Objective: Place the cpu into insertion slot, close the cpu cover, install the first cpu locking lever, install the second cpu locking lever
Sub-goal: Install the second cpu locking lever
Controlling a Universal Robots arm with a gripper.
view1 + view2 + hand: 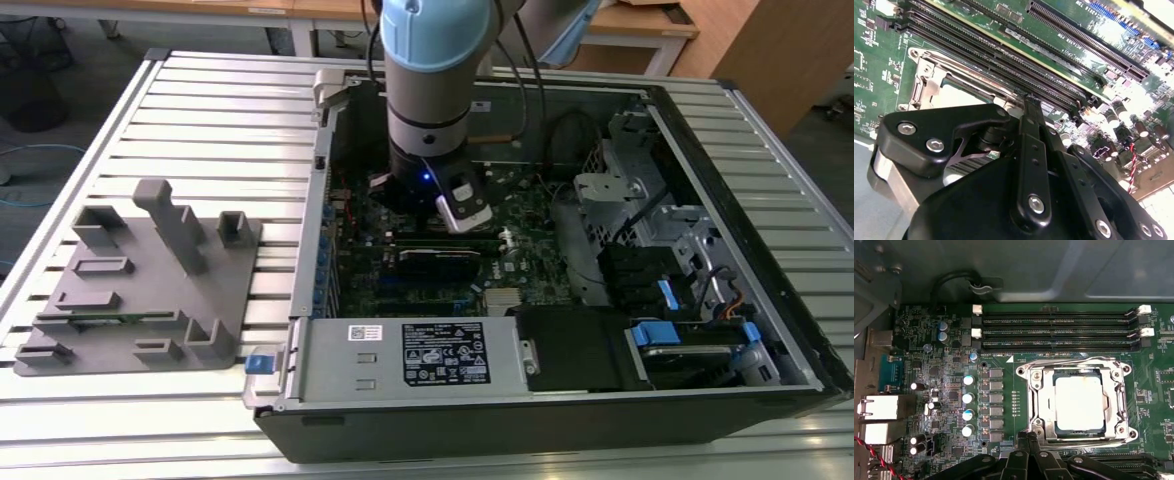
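At lower centre of the first wrist view my pincer, fingers pressed together, sits beside the cpu cover; I fear a slipped lever scraping the motherboard.

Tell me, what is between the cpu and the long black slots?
In the first wrist view, the cpu cover's metal frame edge and a thin wire lever lie between the cpu and the long slots.

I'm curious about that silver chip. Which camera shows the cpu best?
The first wrist view: the cpu faces the camera squarely, seated under the cpu cover. In the second wrist view the hand hides most of it. In the exterior view the arm blocks that spot.
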